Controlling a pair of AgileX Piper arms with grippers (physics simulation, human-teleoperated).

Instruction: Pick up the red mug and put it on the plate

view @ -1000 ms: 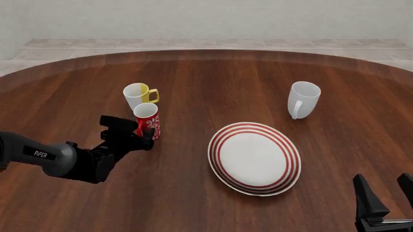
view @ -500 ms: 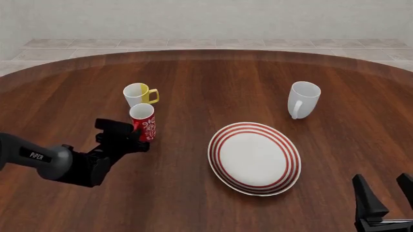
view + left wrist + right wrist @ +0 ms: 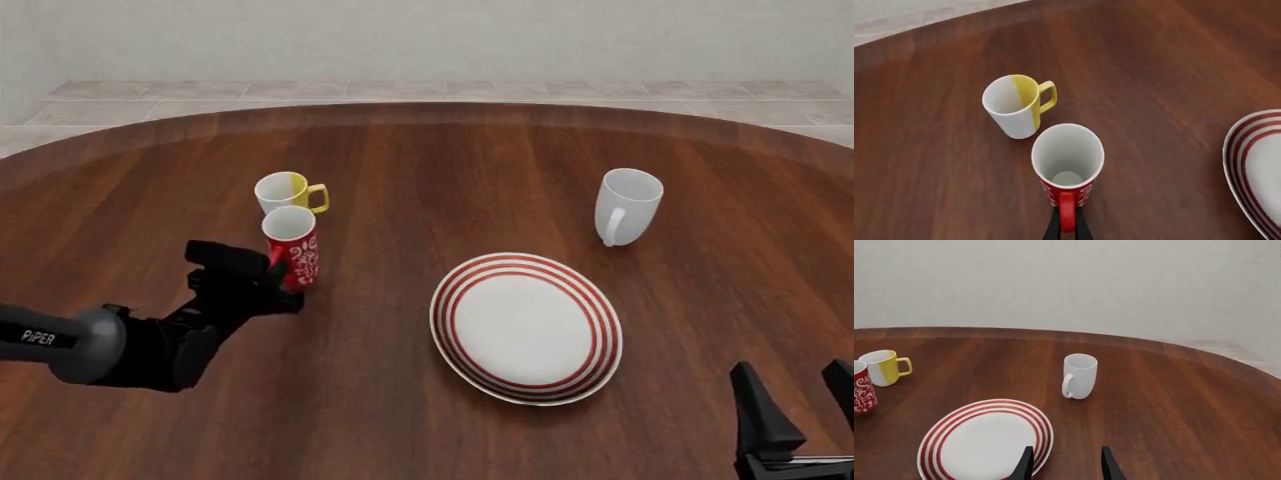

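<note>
The red mug (image 3: 292, 250), with its white pattern, stands upright left of the plate (image 3: 603, 330), and shows in the left wrist view (image 3: 1067, 160). My left gripper (image 3: 278, 277) is shut on the mug's red handle (image 3: 1066, 220). I cannot tell whether the mug's base touches the table. The red-ringed plate lies at centre right, apart from the mug, and its rim shows in the left wrist view (image 3: 1254, 165). My right gripper (image 3: 790, 368) is open and empty at the near right edge, nearer than the plate (image 3: 985, 437).
A white mug with a yellow handle (image 3: 284, 192) stands just behind the red mug, very close to it. A plain white mug (image 3: 627, 205) stands at the far right, beyond the plate. The table's curved far edge runs behind them.
My left gripper has drawn back to the left with the red mug in it. The mug now overlaps the yellow-handled mug more in the front view. The right arm has not moved.
</note>
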